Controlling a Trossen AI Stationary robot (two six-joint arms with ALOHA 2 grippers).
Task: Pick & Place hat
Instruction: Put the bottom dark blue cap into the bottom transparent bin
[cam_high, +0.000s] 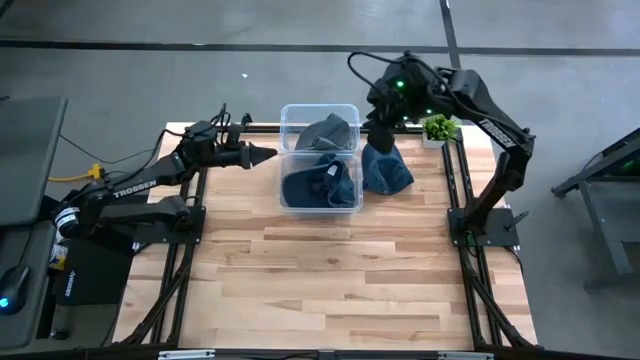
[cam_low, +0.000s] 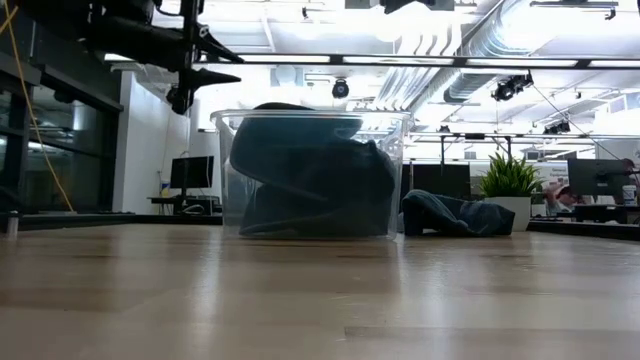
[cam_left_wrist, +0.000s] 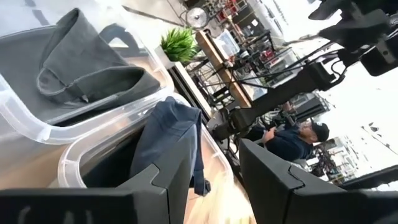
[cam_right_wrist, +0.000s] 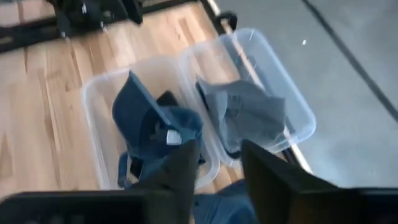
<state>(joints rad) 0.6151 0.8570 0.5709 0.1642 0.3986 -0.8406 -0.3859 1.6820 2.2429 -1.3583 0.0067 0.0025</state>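
Note:
Two clear bins stand one behind the other at the table's far middle. The far bin (cam_high: 290, 112) holds a grey hat (cam_high: 325, 132). In the near bin (cam_high: 285, 203) lies a dark blue hat (cam_high: 318, 185). A second blue hat (cam_high: 388, 170) lies on the table just right of the bins, also visible in the low view (cam_low: 450, 214). My right gripper (cam_high: 380, 135) hangs high over this hat, slanting down, fingers apart (cam_right_wrist: 219, 152), with nothing between them. My left gripper (cam_high: 266, 155) is raised just left of the bins, pointing level toward them, open and empty (cam_left_wrist: 214, 155).
A small potted plant (cam_high: 438, 128) stands at the far right corner, behind the loose hat. Dark frame rails (cam_high: 455, 190) run along the table's left and right edges. Bare wood covers the near half of the table (cam_high: 330, 290). A person (cam_left_wrist: 298, 140) sits beyond the table.

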